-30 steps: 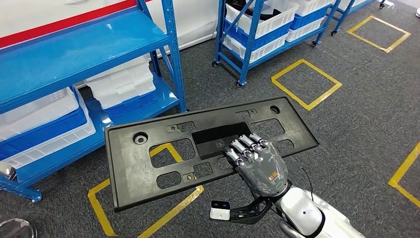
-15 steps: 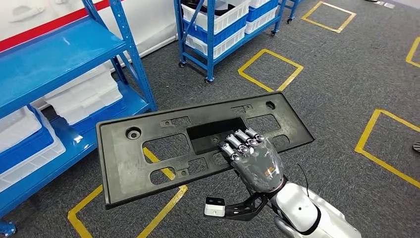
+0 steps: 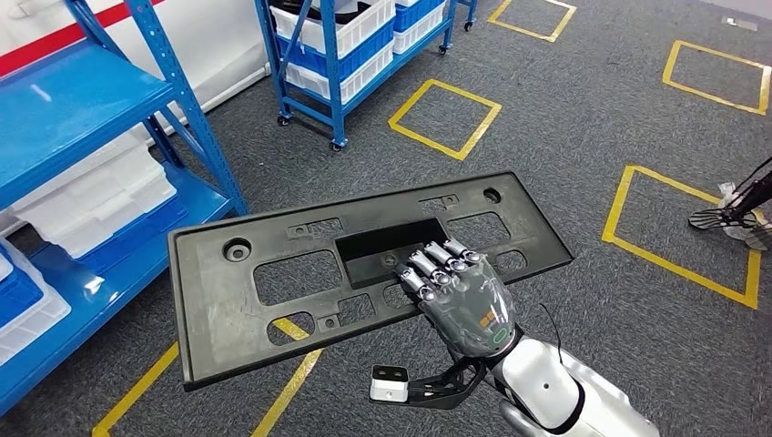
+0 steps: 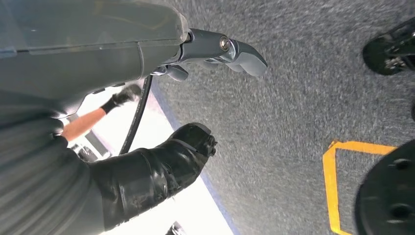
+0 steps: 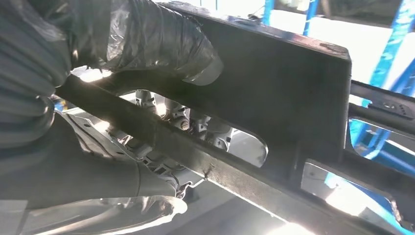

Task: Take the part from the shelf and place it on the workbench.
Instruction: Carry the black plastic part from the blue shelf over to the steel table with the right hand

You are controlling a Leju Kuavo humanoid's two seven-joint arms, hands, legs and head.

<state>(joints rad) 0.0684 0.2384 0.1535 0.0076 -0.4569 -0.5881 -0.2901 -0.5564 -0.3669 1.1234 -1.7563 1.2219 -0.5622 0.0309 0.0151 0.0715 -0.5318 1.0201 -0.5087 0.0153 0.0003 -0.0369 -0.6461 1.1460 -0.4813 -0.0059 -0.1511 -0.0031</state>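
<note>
The part (image 3: pixel 273 273) is a long flat black plastic panel with several rectangular cut-outs and a recessed middle. It is off the shelf and held level in the air over the grey floor. My right hand (image 3: pixel 460 300) grips its near edge, fingers lying on top beside the recess. In the right wrist view the thumb (image 5: pixel 161 39) presses under the panel (image 5: pixel 284 78), and the fingers show through a cut-out. My left hand (image 4: pixel 195 103) hangs over the carpet, thumb and fingers apart, holding nothing.
A blue shelf (image 3: pixel 82 100) with white trays stands at the left. A wheeled blue rack (image 3: pixel 337 45) with white bins is behind it. Yellow taped squares (image 3: pixel 444 118) mark the grey floor. A dark stand foot (image 3: pixel 733 217) is at the right edge. A person's lower leg and dark shoe are in the background.
The whole view has swung right: the shelf and rack slid left and more floor squares came in. The panel stays in my right hand's grip.
</note>
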